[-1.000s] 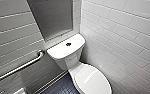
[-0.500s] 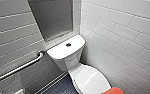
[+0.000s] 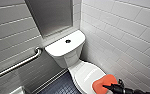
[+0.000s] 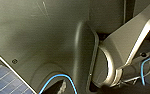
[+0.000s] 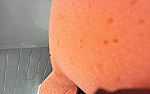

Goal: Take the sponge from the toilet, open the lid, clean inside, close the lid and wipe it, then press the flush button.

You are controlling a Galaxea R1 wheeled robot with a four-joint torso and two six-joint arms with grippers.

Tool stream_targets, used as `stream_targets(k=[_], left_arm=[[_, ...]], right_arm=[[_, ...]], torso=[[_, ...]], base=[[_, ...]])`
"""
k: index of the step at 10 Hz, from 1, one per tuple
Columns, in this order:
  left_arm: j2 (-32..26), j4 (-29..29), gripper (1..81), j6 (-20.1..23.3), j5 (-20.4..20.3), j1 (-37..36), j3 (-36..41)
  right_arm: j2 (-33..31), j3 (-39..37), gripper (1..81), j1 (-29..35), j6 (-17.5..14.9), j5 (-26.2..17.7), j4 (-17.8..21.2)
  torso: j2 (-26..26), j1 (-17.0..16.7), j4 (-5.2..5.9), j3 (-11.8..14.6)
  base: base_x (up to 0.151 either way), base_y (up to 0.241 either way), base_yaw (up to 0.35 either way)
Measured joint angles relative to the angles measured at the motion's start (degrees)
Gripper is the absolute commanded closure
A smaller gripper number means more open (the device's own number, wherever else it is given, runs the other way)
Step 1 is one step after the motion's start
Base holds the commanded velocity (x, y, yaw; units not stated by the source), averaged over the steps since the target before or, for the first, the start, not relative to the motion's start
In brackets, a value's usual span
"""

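Note:
The white toilet (image 3: 66, 50) stands in the corner with its oval lid (image 3: 87, 73) down. A round flush button (image 3: 68, 41) sits in the flat tank top. The orange-red sponge (image 3: 104, 84) hovers at the lid's front right edge. My right gripper (image 3: 109, 87), a dark arm coming in from the lower right, is shut on it. In the right wrist view the sponge (image 5: 103, 45) looms very close, with pale porcelain and wall tiles behind it. The left wrist view looks at grey parts of my own body and a blue cable.
A steel grab bar (image 3: 18, 64) runs along the tiled wall left of the toilet. White tiled walls close in behind and to the right. Dark tiled floor (image 3: 61, 86) lies in front of the bowl.
My right gripper has brought the sponge up into the head view from the lower right, up to the lid's front edge. The toilet and the lid have not moved.

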Motion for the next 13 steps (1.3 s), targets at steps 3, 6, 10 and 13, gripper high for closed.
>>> stream_targets(k=[3,6,10,13], left_arm=[[0.55,0.00,1.0,0.00,-0.18,-0.57,-0.29],[1.90,0.00,1.0,0.00,-0.30,-0.89,-2.84],[3.85,0.00,1.0,0.00,-0.33,-1.02,-6.12],[3.83,-0.02,1.0,0.00,-0.30,-1.02,-6.19]], right_arm=[[5.55,-7.30,81.1,4.72,0.11,-4.16,2.58],[12.76,-15.76,81.1,9.37,0.26,-7.42,4.00],[20.15,-28.17,81.1,15.45,3.84,-11.75,4.72],[23.30,-34.82,81.1,17.35,10.81,-13.13,5.68]], torso=[[0.00,0.05,-0.02,-4.53],[0.05,0.09,0.00,-6.27],[0.07,0.09,-0.02,-6.25],[0.09,0.09,-0.02,-6.25]], base=[[0.000,0.000,0.000],[0.000,0.000,0.000],[0.000,0.000,0.000],[0.000,0.000,0.000]])
